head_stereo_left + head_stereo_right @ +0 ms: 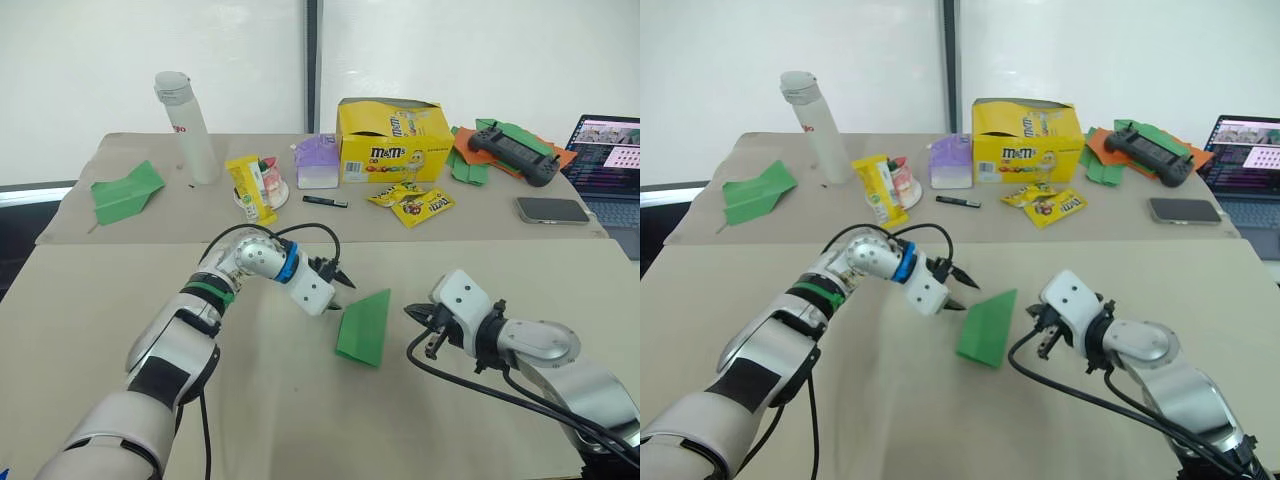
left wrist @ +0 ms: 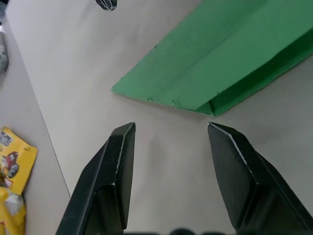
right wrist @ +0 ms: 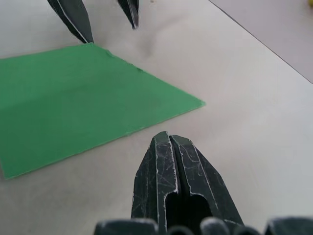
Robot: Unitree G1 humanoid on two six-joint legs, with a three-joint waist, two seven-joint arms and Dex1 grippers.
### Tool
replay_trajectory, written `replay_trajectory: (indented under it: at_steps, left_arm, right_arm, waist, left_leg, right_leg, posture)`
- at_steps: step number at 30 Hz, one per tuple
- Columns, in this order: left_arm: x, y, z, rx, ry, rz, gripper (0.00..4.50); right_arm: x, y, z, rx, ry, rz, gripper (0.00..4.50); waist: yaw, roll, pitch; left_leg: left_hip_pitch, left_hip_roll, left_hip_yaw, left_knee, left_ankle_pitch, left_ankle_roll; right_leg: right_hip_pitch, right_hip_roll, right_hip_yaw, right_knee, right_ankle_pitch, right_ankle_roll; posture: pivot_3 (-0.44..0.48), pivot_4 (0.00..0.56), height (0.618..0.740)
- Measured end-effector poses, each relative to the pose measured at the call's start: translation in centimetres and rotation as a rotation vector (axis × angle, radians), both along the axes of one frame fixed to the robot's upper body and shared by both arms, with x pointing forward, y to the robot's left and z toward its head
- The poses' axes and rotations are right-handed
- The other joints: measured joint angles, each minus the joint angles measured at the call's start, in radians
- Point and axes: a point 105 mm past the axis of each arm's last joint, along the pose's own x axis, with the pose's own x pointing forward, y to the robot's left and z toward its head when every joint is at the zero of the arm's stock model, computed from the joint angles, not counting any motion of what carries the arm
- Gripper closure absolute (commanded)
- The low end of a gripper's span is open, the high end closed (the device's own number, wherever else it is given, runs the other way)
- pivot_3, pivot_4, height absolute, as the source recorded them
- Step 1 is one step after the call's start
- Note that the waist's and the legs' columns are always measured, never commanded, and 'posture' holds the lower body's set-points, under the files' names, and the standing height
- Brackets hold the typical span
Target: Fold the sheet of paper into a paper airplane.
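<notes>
The sheet of paper lies folded into a narrow green wedge on the near table, flat, its pointed end toward the far side, and everything here takes its place from it. Far off to its left, on the back table, sits a broader green paper dart, and nearer the middle a white bottle stands upright. Next, a yellow snack packet and a small cup stand behind the sheet and left of it. Just to the sheet's left hangs the left gripper, fingers part open, holding nothing; the wrist view shows both black tips apart from the paper's corner, with bare table between them. Behind the sheet lie a black marker, a purple box and the yellow M&M's carton with its flaps up, two candy bags in front of it. Right of the sheet, close but not touching, the right gripper points at its long edge, fingers pressed together on nothing. Further right and back, a black gamepad rests on crumpled green and orange papers, a phone lies flat, and a laptop sits open at the edge.
</notes>
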Motion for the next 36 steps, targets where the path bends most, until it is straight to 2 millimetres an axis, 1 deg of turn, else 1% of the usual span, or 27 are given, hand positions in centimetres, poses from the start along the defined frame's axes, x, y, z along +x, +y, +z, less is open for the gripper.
replay_trajectory:
  at_steps: [3,5,6,8,11,12,15,18,20,22,23,25,26,28,29,31,33,35,36]
  left_arm:
    - [-0.3,-1.1,0.3,-0.029,-0.035,-0.045,2.01]
    - [-0.4,-1.3,0.4,-0.032,-0.055,-0.064,2.01]
    - [-0.5,-1.3,0.4,-0.034,-0.063,-0.075,2.56]
    - [-0.8,-1.4,0.1,-0.027,-0.074,-0.092,3.14]
    - [-1.2,-1.4,0.0,-0.025,-0.082,-0.124,4.23]
    - [-1.2,-1.3,-0.1,-0.016,-0.08,-0.129,4.46]
    - [-1.2,-0.4,-0.7,0.034,-0.07,-0.124,4.46]
    - [-0.9,0.5,-0.9,0.047,-0.05,-0.077,4.46]
    - [-0.5,1.0,-0.6,0.02,-0.035,-0.019,4.46]
    - [-0.1,1.7,0.0,-0.001,-0.022,0.053,4.46]
    - [0.2,2.3,0.4,-0.003,-0.016,0.096,4.46]
    - [0.3,4.2,0.9,-0.014,0.032,0.245,4.46]
    - [0.0,5.5,0.8,-0.015,0.087,0.352,4.46]
    - [-1.0,7.3,0.3,0.001,0.192,0.524,4.46]
    - [-1.5,7.6,0.3,0.0,0.234,0.577,4.46]
    - [-3.1,7.6,0.7,-0.049,0.354,0.693,4.46]
    - [-4.7,6.9,1.2,-0.073,0.459,0.755,4.46]
    - [-5.8,6.6,1.7,-0.086,0.548,0.831,4.46]
    - [-6.0,6.7,1.7,-0.09,0.574,0.857,4.46]
  right_arm:
    - [0.3,-0.4,0.1,0.001,-0.013,-0.036,4.5]
    - [0.3,-0.7,0.2,-0.003,-0.015,-0.051,4.5]
    - [0.3,-0.8,0.1,-0.006,-0.015,-0.056,4.5]
    - [0.3,-0.9,0.1,-0.009,-0.015,-0.062,4.5]
    - [0.5,-1.1,0.2,-0.015,-0.018,-0.072,4.5]
    - [0.6,-1.1,0.2,-0.016,-0.02,-0.072,4.5]
    - [1.0,-0.9,0.5,-0.016,-0.03,-0.067,4.5]
    - [1.5,-0.8,0.9,-0.01,-0.04,-0.062,4.5]
    - [2.0,0.0,1.3,0.012,-0.054,-0.034,4.5]
    - [2.4,1.4,2.1,0.041,-0.085,0.019,4.5]
    - [2.5,2.0,2.6,0.051,-0.103,0.047,4.5]
    - [3.1,3.5,3.6,0.081,-0.132,0.104,4.5]
    - [3.4,4.1,4.2,0.092,-0.149,0.131,4.5]
    - [4.0,4.6,4.6,0.101,-0.154,0.159,4.5]
    - [4.1,4.7,4.6,0.103,-0.153,0.167,4.5]
    - [4.5,5.5,4.7,0.115,-0.15,0.199,4.5]
    - [4.6,6.2,4.8,0.119,-0.146,0.238,4.5]
    - [4.8,6.6,4.9,0.122,-0.149,0.262,4.5]
    - [4.8,6.7,4.8,0.121,-0.147,0.267,4.5]
  waist:
    - [0.001,0.0,0.0]
    - [0.0,0.0,0.0]
    - [-0.001,0.0,0.0]
    - [-0.001,0.0,0.0]
    - [-0.001,0.0,0.0]
    - [-0.001,0.0,0.0]
    - [-0.006,0.0,0.0]
    - [-0.012,0.0,0.0]
    - [-0.018,0.0,0.001]
    - [-0.026,0.0,0.001]
    - [-0.03,0.001,0.001]
    - [-0.046,0.002,0.002]
    - [-0.056,0.004,0.003]
    - [-0.055,0.005,0.004]
    - [-0.052,0.006,0.004]
    - [-0.044,0.007,0.006]
    - [-0.037,0.008,0.007]
    - [-0.035,0.008,0.008]
    - [-0.034,0.008,0.008]
  left_leg:
    - [-0.002,0.0,0.0,0.004,0.0,0.0]
    - [-0.002,-0.001,0.0,0.005,0.0,0.0]
    - [-0.002,-0.001,0.0,0.005,0.0,0.0]
    - [-0.002,-0.001,0.0,0.006,0.0,0.001]
    - [-0.003,-0.001,0.0,0.01,-0.001,0.002]
    - [-0.003,-0.001,0.0,0.01,-0.001,0.002]
    - [-0.002,-0.001,0.0,0.011,-0.001,0.002]
    - [-0.002,-0.001,-0.001,0.011,-0.001,0.002]
    - [-0.003,-0.001,-0.002,0.011,-0.001,0.002]
    - [-0.002,0.0,-0.003,0.011,-0.001,0.002]
    - [-0.002,0.0,-0.004,0.011,-0.001,0.002]
    - [-0.001,0.002,-0.004,0.01,-0.002,0.003]
    - [-0.001,0.003,-0.004,0.01,-0.002,0.003]
    - [-0.001,0.004,-0.004,0.01,-0.002,0.003]
    - [-0.002,0.003,-0.005,0.01,-0.002,0.003]
    - [-0.003,0.003,-0.005,0.011,-0.002,0.003]
    - [-0.003,0.003,-0.004,0.011,-0.002,0.003]
    - [-0.001,0.003,-0.004,0.011,-0.002,0.003]
    - [0.0,0.003,-0.004,0.011,-0.002,0.003]
  right_leg:
    - [-0.001,0.0,-0.001,0.002,0.0,0.0]
    - [-0.001,0.0,-0.001,0.002,0.0,0.001]
    - [-0.001,0.0,-0.001,0.003,0.0,0.001]
    - [-0.001,0.0,-0.001,0.005,0.0,0.001]
    - [-0.001,0.0,-0.001,0.008,0.0,0.001]
    - [-0.001,0.0,-0.001,0.009,0.0,0.001]
    - [-0.001,0.0,-0.001,0.01,0.0,0.001]
    - [-0.001,0.0,-0.001,0.01,0.0,0.001]
    - [-0.002,0.0,0.0,0.01,0.0,0.001]
    - [-0.002,0.0,0.0,0.011,0.0,0.001]
    - [-0.002,0.001,0.0,0.011,0.0,0.001]
    - [-0.002,0.001,0.001,0.012,0.0,0.001]
    - [-0.003,0.001,0.002,0.013,-0.001,0.001]
    - [-0.005,0.001,0.001,0.014,-0.001,0.001]
    - [-0.005,0.001,0.001,0.014,-0.001,0.001]
    - [-0.005,0.0,0.001,0.014,-0.001,0.001]
    - [-0.005,0.0,0.001,0.014,-0.001,0.001]
    - [-0.004,0.001,0.001,0.015,-0.001,0.001]
    - [-0.003,0.001,0.001,0.015,-0.001,0.001]
  posture:
    - [0.0,0.15,0.74]
    - [0.0,0.15,0.74]
    - [0.0,0.15,0.74]
    - [0.0,0.15,0.74]
    - [0.0,0.15,0.74]
    - [0.0,0.15,0.74]
    - [0.0,0.15,0.74]
    - [0.0,0.15,0.74]
    - [0.0,0.15,0.74]
    - [0.0,0.15,0.74]
    - [0.0,0.15,0.74]
    - [0.0,0.15,0.74]
    - [0.0,0.15,0.74]
    - [0.0,0.15,0.74]
    - [0.0,0.15,0.74]
    - [0.0,0.15,0.74]
    - [0.0,0.15,0.74]
    - [0.0,0.15,0.74]
    - [0.0,0.15,0.74]
